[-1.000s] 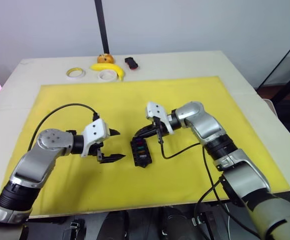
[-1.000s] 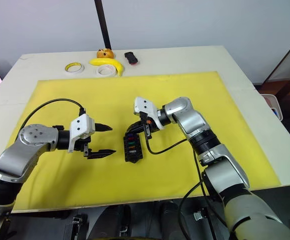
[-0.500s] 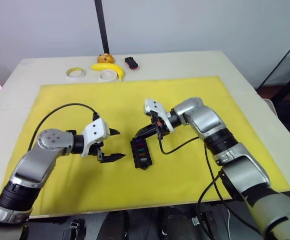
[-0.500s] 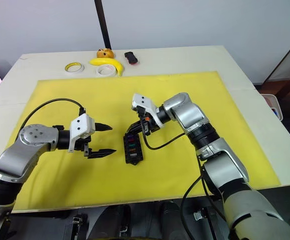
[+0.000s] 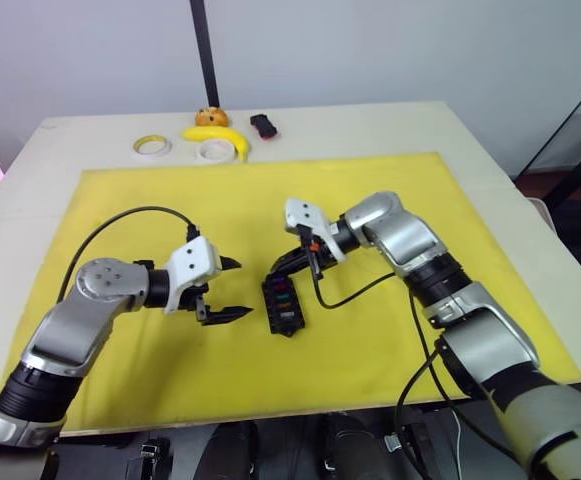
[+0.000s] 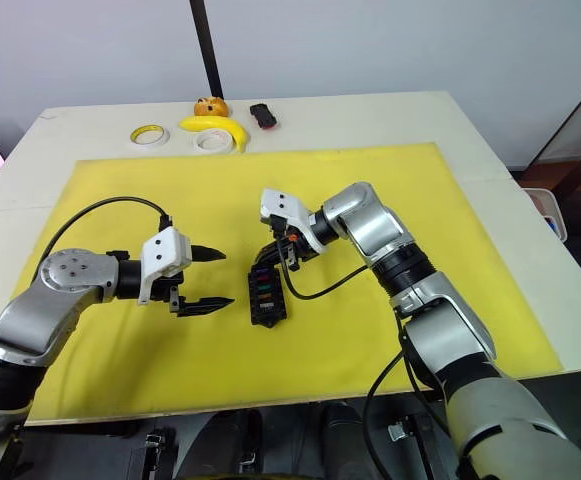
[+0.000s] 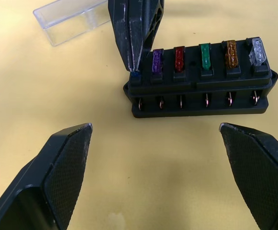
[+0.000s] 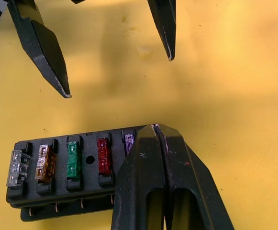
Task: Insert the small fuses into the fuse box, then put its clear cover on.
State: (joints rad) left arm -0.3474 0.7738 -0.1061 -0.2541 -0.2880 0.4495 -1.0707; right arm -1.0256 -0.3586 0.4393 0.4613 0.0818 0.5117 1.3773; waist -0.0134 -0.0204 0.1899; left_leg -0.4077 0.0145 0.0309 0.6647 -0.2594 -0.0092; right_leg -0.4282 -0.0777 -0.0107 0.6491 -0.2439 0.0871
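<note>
Left eye view: the small black plastic fuse box (image 5: 283, 305) sits mid-frame on the yellow mat (image 5: 390, 340); the left gripper (image 5: 232, 290), fingers apart, hovers beside it. Left wrist view: the right gripper (image 7: 135, 72), fingers pressed together, tips the blue fuse (image 7: 136, 74); the clear plastic cover (image 7: 69, 19) lies upper left.

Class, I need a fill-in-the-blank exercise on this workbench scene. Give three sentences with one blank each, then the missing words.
1. The right hand presses a small blue fuse into the black plastic fuse box, next to the ____ fuse.
2. The left hand beside the box is ____.
3. The clear rectangular plastic cover lies on the ____ mat.

Missing words: purple; open; yellow
</note>
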